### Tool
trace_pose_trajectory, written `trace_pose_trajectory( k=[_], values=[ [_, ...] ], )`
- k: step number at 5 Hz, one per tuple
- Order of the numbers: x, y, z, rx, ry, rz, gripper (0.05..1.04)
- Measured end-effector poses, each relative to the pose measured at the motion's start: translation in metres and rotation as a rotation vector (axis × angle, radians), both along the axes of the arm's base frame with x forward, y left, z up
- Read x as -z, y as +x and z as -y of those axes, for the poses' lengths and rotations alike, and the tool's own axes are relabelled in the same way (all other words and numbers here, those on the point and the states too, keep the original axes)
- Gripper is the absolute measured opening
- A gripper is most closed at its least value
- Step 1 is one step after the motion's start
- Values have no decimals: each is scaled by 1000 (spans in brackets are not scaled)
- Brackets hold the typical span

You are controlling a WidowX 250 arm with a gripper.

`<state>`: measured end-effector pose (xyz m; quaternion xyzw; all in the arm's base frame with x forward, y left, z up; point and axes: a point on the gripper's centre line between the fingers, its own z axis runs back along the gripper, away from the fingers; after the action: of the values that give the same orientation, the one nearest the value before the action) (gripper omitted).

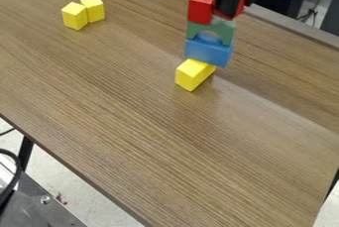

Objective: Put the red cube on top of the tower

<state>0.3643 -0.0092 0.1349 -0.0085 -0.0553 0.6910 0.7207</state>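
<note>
From where I stand, the red cube [200, 7] sits at the upper middle of the frame, over the green arch [227, 31], with the gripper [229, 2] right at it. More red shows past the gripper's right side, and I can't tell if that is the same piece or a second one. Nor can I tell whether the jaws are clamped or apart. I'd judge this is the setting-down, nearly done. The trick now is to let the cube's weight settle flat and square on the arch before letting go, with no downward shove, then open gently and lift straight up, so nothing drags sideways. The blue block [208, 52] seems to jut out to the right over the yellow block [188, 75] at the foot, so a nudge that way could topple the lot. Two yellow cubes [75, 17] rest at the upper left, well clear
</note>
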Motion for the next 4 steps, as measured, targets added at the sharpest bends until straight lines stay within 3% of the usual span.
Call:
trace_pose_trajectory(
  k=[4],
  values=[
    [7, -7, 1, -16, -10, -29, 580]
  ],
)
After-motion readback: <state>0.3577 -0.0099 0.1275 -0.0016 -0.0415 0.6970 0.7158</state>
